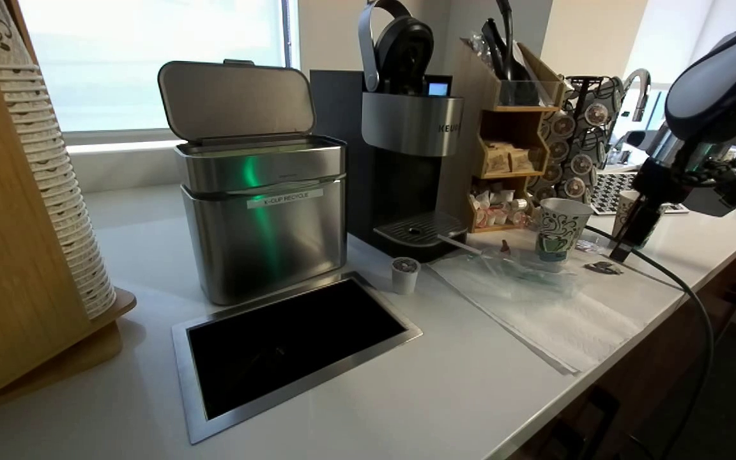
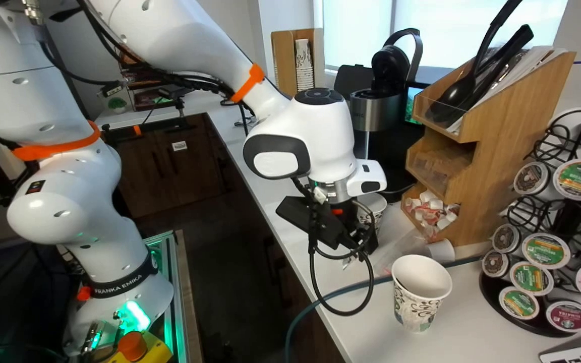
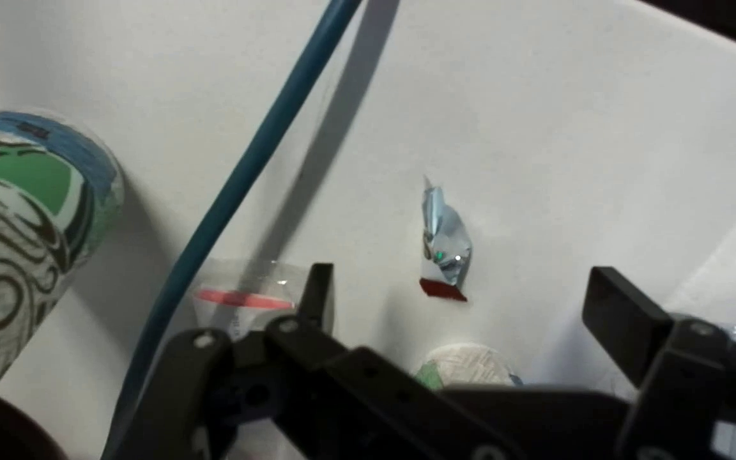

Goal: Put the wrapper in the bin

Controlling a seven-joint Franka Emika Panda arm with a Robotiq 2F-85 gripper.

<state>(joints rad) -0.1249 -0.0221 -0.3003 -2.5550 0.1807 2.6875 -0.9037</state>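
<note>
The white counter (image 1: 457,383) is the largest thing in the scene, and the robot arm (image 2: 184,35) reaches out over its edge. A coffee maker (image 1: 406,124) stands on the counter with its top raised, next to a wooden organizer (image 2: 510,131) that holds black utensils (image 2: 507,54). On the coffee maker's other side is a metal bin (image 1: 272,239) labelled K-CUP RECYCLE, its lid tipped up. At its foot a rectangular opening (image 1: 307,381) framed in metal is let into the counter; its inside is too dark to make out. A white paper sheet (image 1: 588,326) lies flat near the coffee maker, with a clear plastic bag (image 1: 534,275) across part of it. A blue-green cable (image 3: 240,172) crosses the counter and hangs over the edge.

The gripper (image 3: 467,305) points down close to the counter, its fingers (image 3: 627,319) set wide apart. Patterned paper cups (image 2: 414,307) stand upright near it.

The wrapper (image 3: 448,246), crumpled and silvery with a red end, lies on the counter, well apart from the bin and the opening. The wrist view shows it about midway between the fingers, beyond their tips. In an exterior view a fingertip appears just beside it; whether they touch cannot be told.
</note>
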